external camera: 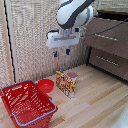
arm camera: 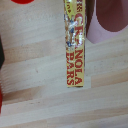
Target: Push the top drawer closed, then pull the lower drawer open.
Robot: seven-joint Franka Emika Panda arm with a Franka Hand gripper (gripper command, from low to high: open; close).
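The dark brown cabinet stands at the exterior view's right. Its top drawer point(external camera: 111, 29) juts out past the lower drawer point(external camera: 109, 64), whose front looks flush; each carries a slim silver bar handle. My gripper point(external camera: 62, 52) hangs in the air to the exterior view's left of the cabinet, roughly level with the top drawer and well apart from it. Its blue-tipped fingers point(external camera: 56, 54) point down, spread open with nothing between them. The wrist view looks straight down at the floor and shows neither drawer, and only a sliver of my fingers at its left edge.
Below the gripper on the wooden floor stand a granola bar box point(external camera: 65, 83) point(arm camera: 75, 47) and a pink cup point(external camera: 73, 76) point(arm camera: 111, 22). A red bowl point(external camera: 46, 85) and a red basket point(external camera: 27, 104) sit toward the exterior view's left. A pale panelled wall is behind.
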